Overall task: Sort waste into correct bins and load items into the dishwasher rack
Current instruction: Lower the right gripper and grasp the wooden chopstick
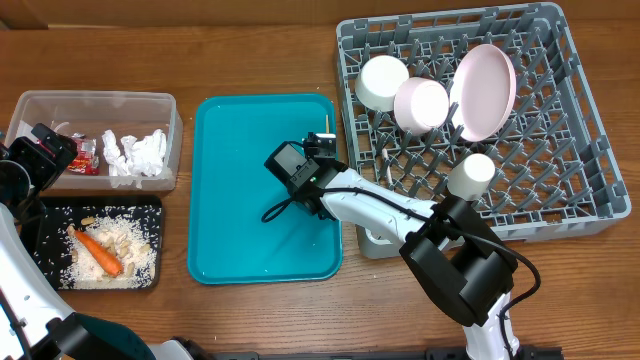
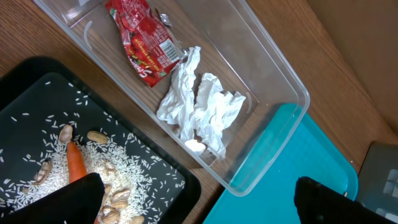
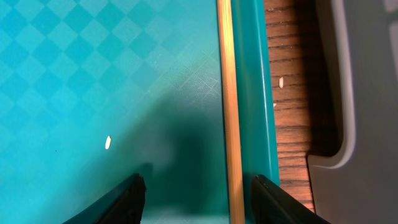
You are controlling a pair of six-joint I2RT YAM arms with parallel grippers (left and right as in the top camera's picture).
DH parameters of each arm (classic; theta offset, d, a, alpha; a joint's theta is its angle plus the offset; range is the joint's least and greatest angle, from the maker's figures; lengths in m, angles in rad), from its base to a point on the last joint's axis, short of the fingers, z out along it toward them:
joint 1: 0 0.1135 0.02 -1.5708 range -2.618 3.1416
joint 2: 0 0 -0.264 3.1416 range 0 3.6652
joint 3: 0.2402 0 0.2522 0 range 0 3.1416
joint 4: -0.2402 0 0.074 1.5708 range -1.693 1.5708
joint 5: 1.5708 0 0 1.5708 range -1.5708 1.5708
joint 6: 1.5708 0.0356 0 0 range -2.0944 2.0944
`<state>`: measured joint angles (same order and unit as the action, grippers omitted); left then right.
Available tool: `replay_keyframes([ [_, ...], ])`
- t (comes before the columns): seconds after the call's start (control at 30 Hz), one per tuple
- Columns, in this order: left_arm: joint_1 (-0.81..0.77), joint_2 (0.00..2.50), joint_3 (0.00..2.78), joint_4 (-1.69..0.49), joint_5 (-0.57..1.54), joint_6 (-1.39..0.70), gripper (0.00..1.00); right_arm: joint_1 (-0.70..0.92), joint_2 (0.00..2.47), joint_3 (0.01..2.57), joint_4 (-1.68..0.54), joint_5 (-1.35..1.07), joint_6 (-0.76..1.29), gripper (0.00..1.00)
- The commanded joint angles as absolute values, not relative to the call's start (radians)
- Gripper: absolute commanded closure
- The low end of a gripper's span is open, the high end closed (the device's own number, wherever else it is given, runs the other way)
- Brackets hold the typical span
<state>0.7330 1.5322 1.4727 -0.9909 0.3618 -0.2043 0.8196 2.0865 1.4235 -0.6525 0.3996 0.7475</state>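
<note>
A thin wooden chopstick (image 3: 229,93) lies along the inside of the teal tray's right rim (image 3: 255,74). My right gripper (image 3: 199,199) hangs open just above it, one finger on each side, not clamping it; in the overhead view this gripper (image 1: 322,150) is at the tray's upper right. The clear tub (image 2: 273,74) holds the red wrapper (image 2: 146,40) and white tissue (image 2: 199,106). The black tray (image 2: 186,180) holds the carrot (image 2: 76,163), rice (image 2: 118,155) and nut pieces. My left gripper (image 2: 193,205) is open and empty above the tray's corner. The grey rack (image 1: 590,100) holds a plate (image 1: 483,90), bowls (image 1: 420,103) and a small cup (image 1: 472,172).
The teal tray (image 1: 230,230) lies between the bins and the rack, with a stray rice grain (image 3: 107,142) on it. A narrow strip of wooden table (image 3: 292,93) separates the tray's rim from the rack wall (image 3: 367,93).
</note>
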Motion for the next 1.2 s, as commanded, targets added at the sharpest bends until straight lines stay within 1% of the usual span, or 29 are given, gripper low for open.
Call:
replay_keyframes([
  [0.0, 0.733, 1.533, 1.496, -0.990, 0.355, -0.210, 0.00, 0.816, 2.107, 1.413, -0.644, 0.402, 0.752, 0.42],
  [0.43, 0.733, 1.533, 1.496, -0.990, 0.355, -0.210, 0.00, 0.816, 2.127, 1.413, -0.629, 0.350, 0.752, 0.43],
  [0.5, 0.733, 1.533, 1.496, -0.990, 0.355, -0.210, 0.00, 0.816, 2.127, 1.413, -0.632, 0.346, 0.752, 0.48],
  [0.63, 0.733, 1.533, 1.496, -0.990, 0.355, -0.210, 0.00, 0.816, 2.127, 1.413, -0.632, 0.347, 0.725, 0.65],
  [0.7, 0.733, 1.533, 1.496, -0.990, 0.355, -0.210, 0.00, 0.816, 2.127, 1.413, -0.632, 0.346, 0.715, 0.67],
  [0.97, 0.733, 1.533, 1.496, -0.990, 0.355, -0.210, 0.00, 0.816, 2.127, 1.413, -0.633, 0.346, 0.702, 0.67],
  [1.07, 0.733, 1.533, 1.496, -0.990, 0.355, -0.210, 0.00, 0.816, 2.127, 1.413, -0.633, 0.346, 0.702, 0.75],
  [1.17, 0.733, 1.533, 1.496, -0.990, 0.355, -0.210, 0.00, 0.816, 2.127, 1.413, -0.634, 0.346, 0.702, 0.76],
])
